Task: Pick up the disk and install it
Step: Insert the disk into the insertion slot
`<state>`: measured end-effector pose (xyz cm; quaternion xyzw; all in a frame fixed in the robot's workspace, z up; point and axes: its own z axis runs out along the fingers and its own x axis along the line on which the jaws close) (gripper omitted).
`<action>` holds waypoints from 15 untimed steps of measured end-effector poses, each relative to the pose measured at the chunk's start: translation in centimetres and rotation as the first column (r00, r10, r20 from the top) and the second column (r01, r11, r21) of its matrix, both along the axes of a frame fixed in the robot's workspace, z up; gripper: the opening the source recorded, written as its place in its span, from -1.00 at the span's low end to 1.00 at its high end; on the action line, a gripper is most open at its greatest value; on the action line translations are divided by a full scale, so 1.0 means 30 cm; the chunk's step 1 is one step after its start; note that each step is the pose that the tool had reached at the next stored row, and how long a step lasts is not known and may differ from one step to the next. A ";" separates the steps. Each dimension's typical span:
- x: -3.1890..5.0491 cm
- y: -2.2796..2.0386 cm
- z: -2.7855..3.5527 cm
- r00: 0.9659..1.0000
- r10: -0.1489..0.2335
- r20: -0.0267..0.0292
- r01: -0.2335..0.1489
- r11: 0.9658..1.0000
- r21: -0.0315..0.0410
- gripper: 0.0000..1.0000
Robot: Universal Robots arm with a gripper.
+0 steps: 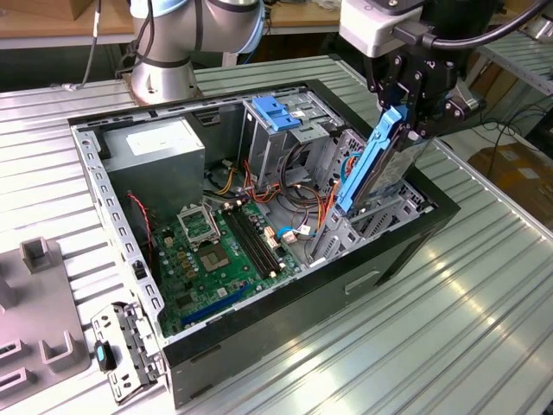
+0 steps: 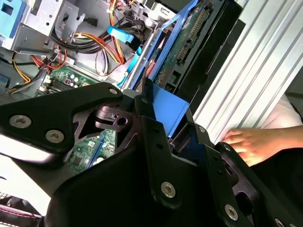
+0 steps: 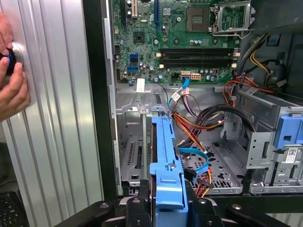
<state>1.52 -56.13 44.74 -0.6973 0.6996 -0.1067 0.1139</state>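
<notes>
The black end effector (image 1: 413,104) is closed on the upper end of the disk (image 1: 384,169), a flat dark metal drive with blue plastic side rails. It holds the disk tilted, with the lower end reaching into the open black computer case (image 1: 285,324) that lies on the ribbed metal table (image 1: 415,346).

The disk is probably stiff and fairly heavy for its size. It is likely sensitive to knocks, and the smooth rails could slip. The narrow edges at the rails look the safest grip, away from the circuit side.

Inside the case, a perforated metal bay (image 3: 222,165) sits under the disk. Orange and red wires (image 3: 194,123) and a flat blue cable (image 3: 194,158) trail across this bay and could snag the disk's lower end. Deeper in the case are the green motherboard (image 1: 216,251), a metal cage with a blue plastic top (image 1: 278,117) and a grey power-supply box (image 1: 160,151). A person's hands hold a small black object at the table's outer edge, well away from the case.
</notes>
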 end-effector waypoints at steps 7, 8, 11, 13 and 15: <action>-0.011 -0.003 -0.019 1.000 0.002 0.002 -0.002 1.000 0.000 -0.26; -0.011 -0.004 -0.020 1.000 0.003 0.002 -0.003 1.000 0.000 -0.26; -0.013 -0.006 -0.024 1.000 0.003 0.002 -0.003 1.000 0.000 -0.26; -0.014 -0.007 -0.028 1.000 0.004 0.002 -0.004 1.000 0.000 -0.26; -0.015 -0.007 -0.033 1.000 0.004 0.002 -0.004 1.000 0.000 -0.26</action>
